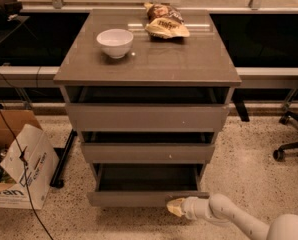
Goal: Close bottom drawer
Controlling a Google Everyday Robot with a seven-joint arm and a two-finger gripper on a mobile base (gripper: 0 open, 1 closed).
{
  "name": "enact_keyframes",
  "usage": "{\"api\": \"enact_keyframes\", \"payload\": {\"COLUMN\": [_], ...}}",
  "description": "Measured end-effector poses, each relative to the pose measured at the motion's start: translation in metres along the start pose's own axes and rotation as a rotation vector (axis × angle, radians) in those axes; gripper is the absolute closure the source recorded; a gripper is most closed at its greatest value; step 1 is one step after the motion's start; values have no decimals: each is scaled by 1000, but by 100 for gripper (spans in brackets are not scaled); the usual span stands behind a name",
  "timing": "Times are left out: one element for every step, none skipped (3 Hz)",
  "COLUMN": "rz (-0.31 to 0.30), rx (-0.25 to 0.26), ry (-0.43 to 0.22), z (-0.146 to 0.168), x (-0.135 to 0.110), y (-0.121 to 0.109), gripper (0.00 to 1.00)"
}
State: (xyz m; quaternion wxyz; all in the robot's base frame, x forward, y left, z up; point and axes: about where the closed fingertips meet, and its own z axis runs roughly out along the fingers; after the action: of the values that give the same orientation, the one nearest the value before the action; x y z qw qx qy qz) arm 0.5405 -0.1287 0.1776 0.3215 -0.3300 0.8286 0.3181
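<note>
The bottom drawer (139, 198) is the lowest of three grey-brown drawers in the cabinet. It stands partly pulled out, and its shallow dark box shows behind the flat front panel. My gripper (175, 207) is at the lower right, with its pale tip against the right part of the drawer's front panel. The white arm runs from it to the bottom right corner. The middle drawer (148, 153) and the top drawer (147, 117) sit above, each slightly out.
A white bowl (114, 42) and a snack bag (165, 23) lie on the cabinet top. A cardboard box (16, 159) and cables stand on the floor at the left. An office chair base (291, 143) is at the right.
</note>
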Motion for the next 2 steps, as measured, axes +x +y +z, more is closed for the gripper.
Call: {"api": "enact_keyframes", "payload": {"rz": [-67, -151], "rx": [7, 41], "ry": [-58, -132], "z": [18, 28], "x": [-18, -41], "y": [-12, -24], "gripper": [100, 97]}}
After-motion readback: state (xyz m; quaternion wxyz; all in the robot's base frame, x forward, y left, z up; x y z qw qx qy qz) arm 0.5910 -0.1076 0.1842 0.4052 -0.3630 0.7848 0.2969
